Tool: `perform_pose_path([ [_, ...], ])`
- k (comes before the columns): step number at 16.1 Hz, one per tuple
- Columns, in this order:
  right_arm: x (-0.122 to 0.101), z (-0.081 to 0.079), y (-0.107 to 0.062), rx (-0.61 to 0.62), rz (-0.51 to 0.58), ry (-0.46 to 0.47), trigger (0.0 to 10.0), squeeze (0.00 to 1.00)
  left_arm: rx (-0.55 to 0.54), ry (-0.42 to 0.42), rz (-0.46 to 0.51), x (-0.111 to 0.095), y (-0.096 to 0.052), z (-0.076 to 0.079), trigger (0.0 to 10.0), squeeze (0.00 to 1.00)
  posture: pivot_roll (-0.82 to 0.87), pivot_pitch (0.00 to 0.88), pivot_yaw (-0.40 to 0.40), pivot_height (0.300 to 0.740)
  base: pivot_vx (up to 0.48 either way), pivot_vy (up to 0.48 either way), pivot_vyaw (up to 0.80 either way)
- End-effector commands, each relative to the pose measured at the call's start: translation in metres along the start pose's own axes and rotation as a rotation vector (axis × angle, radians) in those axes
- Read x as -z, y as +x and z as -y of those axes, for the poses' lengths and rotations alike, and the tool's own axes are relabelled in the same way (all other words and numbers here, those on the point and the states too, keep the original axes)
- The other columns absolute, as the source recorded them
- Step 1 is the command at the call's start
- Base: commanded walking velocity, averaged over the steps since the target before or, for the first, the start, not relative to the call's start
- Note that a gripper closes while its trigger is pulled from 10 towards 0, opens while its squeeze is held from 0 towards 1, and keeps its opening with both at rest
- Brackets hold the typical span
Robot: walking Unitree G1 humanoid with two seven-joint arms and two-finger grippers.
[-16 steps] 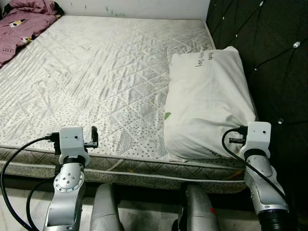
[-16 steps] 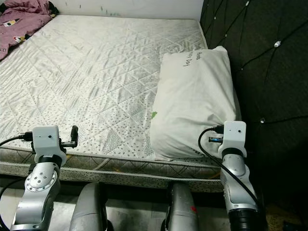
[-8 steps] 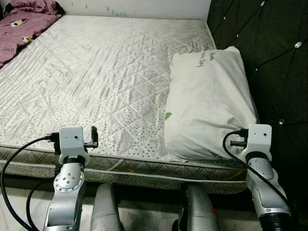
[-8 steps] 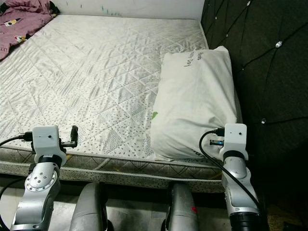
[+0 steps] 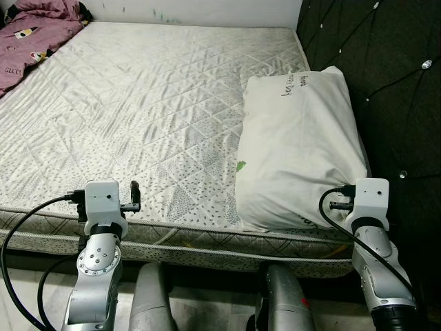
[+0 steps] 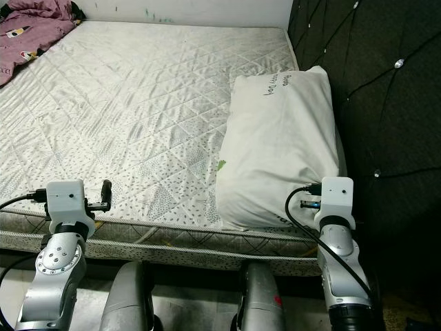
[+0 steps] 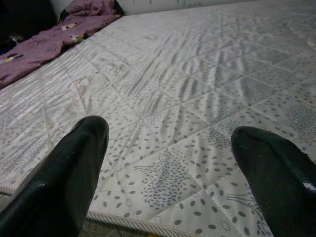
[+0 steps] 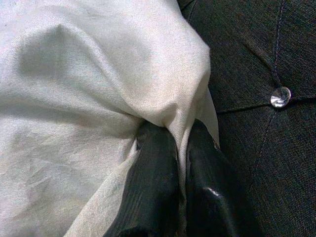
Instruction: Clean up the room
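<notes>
A white pillow with small dark lettering lies on the bed's right side, against the black tufted headboard. My right gripper is shut on the pillow, pinching a fold of its cloth at the near right corner beside the headboard. The right wrist sits at that corner. My left gripper is open with nothing between its fingers, hovering over the near edge of the quilted mattress. Its wrist stands at the bed's near left edge.
The grey-white quilted mattress stretches far ahead. A crumpled purple blanket lies at its far left corner, also in the left wrist view as the purple blanket. A white wall runs behind the bed. My legs stand on floor below the bed edge.
The pillow's near right corner has shifted slightly under my right gripper's pinch. The view has hardly changed. My left arm has stayed where it was.
</notes>
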State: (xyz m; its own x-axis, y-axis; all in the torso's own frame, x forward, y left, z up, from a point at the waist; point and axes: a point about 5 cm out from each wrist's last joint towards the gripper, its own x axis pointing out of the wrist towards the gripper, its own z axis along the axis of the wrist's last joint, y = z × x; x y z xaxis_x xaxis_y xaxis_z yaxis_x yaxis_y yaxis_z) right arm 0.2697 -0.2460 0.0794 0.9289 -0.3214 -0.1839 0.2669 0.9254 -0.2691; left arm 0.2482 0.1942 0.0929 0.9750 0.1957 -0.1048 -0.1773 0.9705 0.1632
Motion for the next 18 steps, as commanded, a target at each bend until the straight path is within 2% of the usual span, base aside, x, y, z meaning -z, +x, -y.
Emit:
perform_pose_path([
  [1, 0.000, -0.004, -0.003, -0.019, -0.002, -0.002, 0.0, 0.00, -0.002, 0.010, 0.001, 0.000, 0.001, -0.002, 10.0, 0.00, -0.07, 0.000, -0.006, 0.582, 0.000, 0.000, 0.00],
  [3, 0.002, -0.003, -0.003, -0.010, -0.017, -0.002, 0.0, 0.00, -0.001, 0.011, 0.001, 0.000, 0.001, -0.002, 10.0, 0.00, -0.07, 0.000, -0.006, 0.582, 0.000, 0.000, 0.00],
  [4, -0.022, 0.009, 0.036, -0.021, 0.005, -0.006, 0.0, 0.00, -0.002, 0.009, 0.003, -0.001, 0.000, -0.003, 10.0, 0.00, -0.05, 0.000, -0.010, 0.582, 0.000, 0.000, 0.00],
  [5, -0.045, 0.020, 0.060, -0.028, 0.025, 0.000, 0.0, 0.00, -0.003, 0.008, 0.006, -0.001, 0.000, -0.003, 10.0, 0.00, -0.05, 0.000, -0.010, 0.582, 0.000, 0.000, 0.00],
  [6, -0.064, 0.028, 0.074, -0.035, 0.041, 0.018, 0.0, 0.00, 0.001, 0.012, 0.011, -0.002, 0.000, -0.003, 10.0, 0.00, -0.05, 0.000, -0.007, 0.582, 0.000, 0.000, 0.00],
  [7, -0.076, 0.034, 0.081, -0.036, 0.050, 0.033, 0.0, 0.00, 0.007, 0.018, 0.016, -0.003, 0.001, -0.002, 10.0, 0.00, -0.05, 0.000, -0.008, 0.582, 0.000, 0.000, 0.00],
  [10, -0.083, 0.051, 0.086, 0.053, 0.046, 0.012, 0.0, 0.00, 0.002, 0.023, 0.017, -0.003, 0.001, -0.002, 10.0, 0.00, -0.05, 0.000, -0.012, 0.582, 0.000, 0.000, 0.00],
  [13, -0.083, 0.090, 0.088, 0.227, -0.007, 0.014, 0.0, 0.00, -0.012, 0.024, 0.015, -0.002, -0.001, -0.004, 10.0, 0.00, -0.04, 0.000, -0.020, 0.582, 0.000, 0.000, 0.00],
  [14, -0.079, 0.096, 0.087, 0.255, -0.022, 0.011, 0.0, 0.00, -0.014, 0.024, 0.014, -0.002, -0.001, -0.005, 10.0, 0.00, -0.04, 0.000, -0.020, 0.582, 0.000, 0.000, 0.00],
  [15, -0.069, 0.107, 0.083, 0.297, -0.053, -0.008, 0.0, 0.00, -0.017, 0.024, 0.014, -0.002, -0.001, -0.005, 10.0, 0.00, -0.04, 0.000, -0.024, 0.582, 0.000, 0.000, 0.00],
  [18, -0.036, 0.120, 0.070, 0.352, -0.136, -0.037, 0.0, 0.00, -0.018, 0.026, 0.013, -0.002, -0.002, -0.005, 10.0, 0.00, -0.04, 0.000, -0.025, 0.582, 0.000, 0.000, 0.00],
])
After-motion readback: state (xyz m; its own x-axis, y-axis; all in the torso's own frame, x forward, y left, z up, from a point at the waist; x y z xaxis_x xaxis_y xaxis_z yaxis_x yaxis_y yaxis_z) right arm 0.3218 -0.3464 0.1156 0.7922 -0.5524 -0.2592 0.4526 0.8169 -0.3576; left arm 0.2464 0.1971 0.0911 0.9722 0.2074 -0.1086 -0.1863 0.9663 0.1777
